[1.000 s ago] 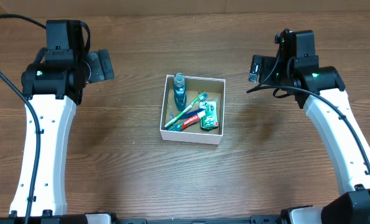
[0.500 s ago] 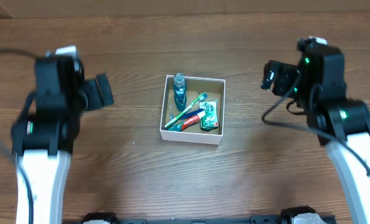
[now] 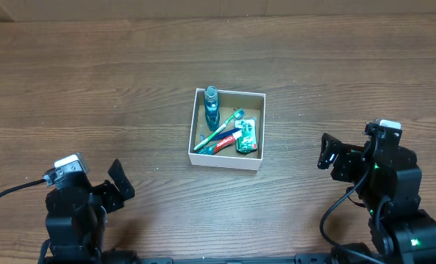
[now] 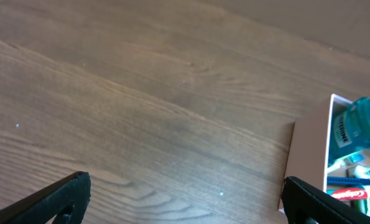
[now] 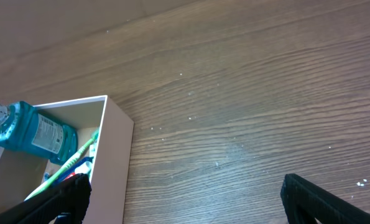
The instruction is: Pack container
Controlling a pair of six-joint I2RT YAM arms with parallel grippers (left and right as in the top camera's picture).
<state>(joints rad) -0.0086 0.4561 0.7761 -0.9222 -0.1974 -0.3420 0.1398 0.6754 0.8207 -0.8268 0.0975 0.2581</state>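
Left gripper [image 3: 121, 185]: my jaws are spread wide and empty, well left of the container and nearer my base.
Left-side risk: a low sweep rightward could shove the light box across the table [image 3: 93, 88], which looks like smooth wood-grain laminate.
Container [image 3: 225, 159]: sits mid-table; square, shallow, thin white cardboard walls, brown floor.
Contents: a blue plastic bottle [image 3: 211, 105] at the left wall, a slim green toothbrush [image 3: 221, 132] lying diagonally, a red tube [image 3: 228, 139] and a glossy green packet [image 3: 247, 136].
Contents risk: the brush handle lies close to the wall, so a knock might flip it out.
Right gripper [image 3: 327, 155]: jaws wide apart and empty, well right of the container.
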